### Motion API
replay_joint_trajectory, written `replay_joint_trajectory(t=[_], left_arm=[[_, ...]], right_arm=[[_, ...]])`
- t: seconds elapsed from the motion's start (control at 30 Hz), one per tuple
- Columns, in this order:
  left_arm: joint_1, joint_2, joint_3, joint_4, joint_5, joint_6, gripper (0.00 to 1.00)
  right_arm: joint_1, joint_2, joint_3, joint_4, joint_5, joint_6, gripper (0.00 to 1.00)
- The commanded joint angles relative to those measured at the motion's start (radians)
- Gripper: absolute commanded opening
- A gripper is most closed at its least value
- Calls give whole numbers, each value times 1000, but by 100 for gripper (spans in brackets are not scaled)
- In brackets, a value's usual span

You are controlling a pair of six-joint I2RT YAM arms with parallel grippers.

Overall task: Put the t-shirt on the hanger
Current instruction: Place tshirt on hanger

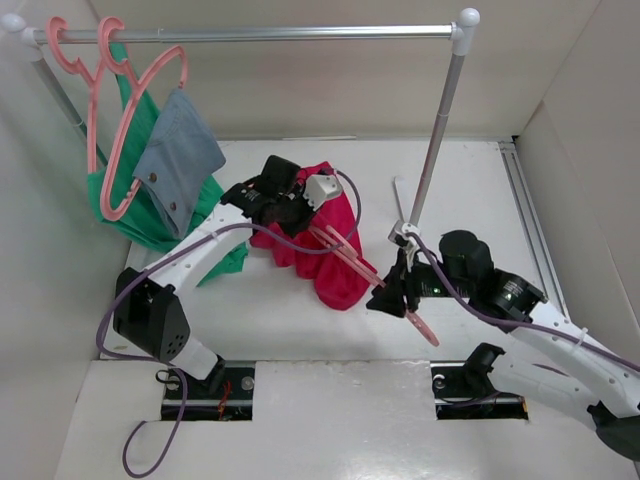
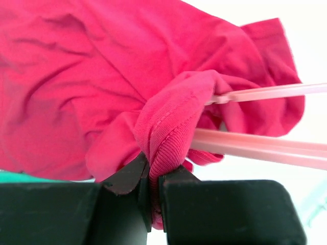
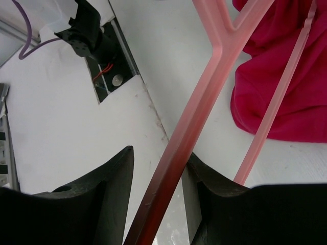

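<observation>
Half done approx | L end effector (image 2: 150, 178) clenched on t-shirt (image 2: 76, 76) ribbed edge | R end effector (image 3: 158, 155) grips hanger (image 3: 203, 102) shoulder arm | hanger arm entering fabric; far shoulder still to seat.

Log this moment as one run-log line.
left fingers: shut on ribbed edge of t-shirt | right fingers: clamped on hanger bar | hanger: far end inside t-shirt | t-shirt: bunched, not yet hung

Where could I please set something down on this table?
Free table: far right, between rack post and side rail; near strip between t-shirt and arm bases. Crowded: the middle, where left claw and right claw hold t-shirt and hanger; far left, under hung clothes.
</observation>
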Motion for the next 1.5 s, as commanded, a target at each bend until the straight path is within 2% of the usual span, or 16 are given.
replay_joint_trajectory(t=[0.0, 0.07, 0.17, 0.37, 0.5, 0.7, 0.77, 0.9, 0.93, 1.0, 1.03, 1.07, 1.2, 1.27, 1.37, 1.47], left_arm=[[-9, -37, 123, -47, 84, 40, 0], [-18, -26, 239, -108, 148, 87, 0], [-18, -26, 315, -148, 163, 115, 0], [-36, -26, 470, -257, 225, 236, 0], [-58, -26, 547, -407, 313, 359, 0], [-168, -6, 651, -572, 393, 442, 0], [-207, -20, 630, -583, 403, 442, 1], [-217, -46, 538, -550, 423, 451, 13], [-217, -46, 524, -540, 409, 442, 21], [-217, -64, 504, -501, 345, 442, 29], [-198, -64, 478, -486, 326, 442, 33], [-178, -75, 469, -472, 315, 442, 42], [-116, -84, 469, -463, 282, 468, 63], [-116, -112, 431, -480, 269, 508, 68], [-116, -155, 380, -489, 249, 542, 70], [-107, -208, 323, -423, 249, 542, 76]], right_arm=[[7, 11, 18, 143, -27, -50, 0], [7, 23, -5, 220, -93, -73, 0], [7, 32, -5, 244, -140, -109, 0], [-77, 64, 13, 275, -265, -176, 0], [-127, 55, 24, 298, -361, -199, 0], [-212, 58, 52, 298, -437, -270, 0], [-224, 72, 52, 307, -437, -285, 0], [-224, 95, 40, 316, -458, -314, 0], [-224, 95, 39, 316, -470, -328, 0], [-233, 95, 27, 316, -484, -337, 0], [-233, 95, 14, 316, -498, -337, 0], [-244, 95, 1, 316, -498, -337, 0], [-256, 74, -25, 316, -498, -337, 0], [-266, 74, -36, 316, -498, -337, 0], [-266, 74, -45, 316, -507, -337, 0], [-266, 74, -45, 316, -507, -337, 0]])
